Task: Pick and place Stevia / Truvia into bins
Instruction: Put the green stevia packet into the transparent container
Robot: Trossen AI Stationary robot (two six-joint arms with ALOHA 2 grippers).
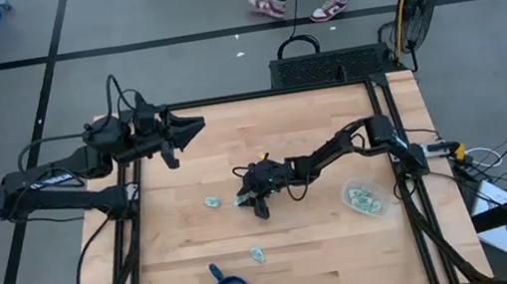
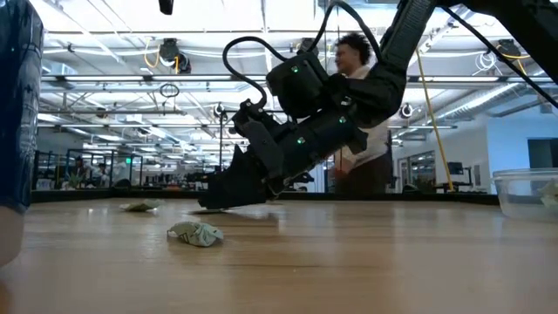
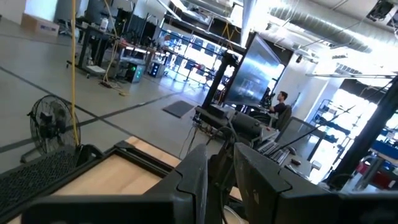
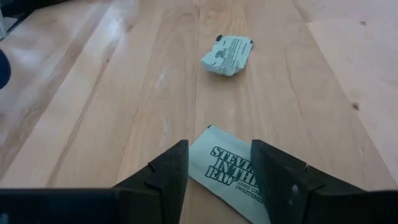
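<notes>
High view: clear bin (image 1: 362,196) holds several sachets; right end effector (image 1: 247,199) straddles a table sachet (image 4: 233,174), fingers apart.

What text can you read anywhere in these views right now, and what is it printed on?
"STEVIA IN THE RAW": on the flat sachet lying between the right gripper jaws; the smaller print beneath is partly legible, "ZERO CA… SWEETENER".
Crumpled sachet farther along the table: dark print, too small to read.
Nothing else is legible in the other views.
</notes>
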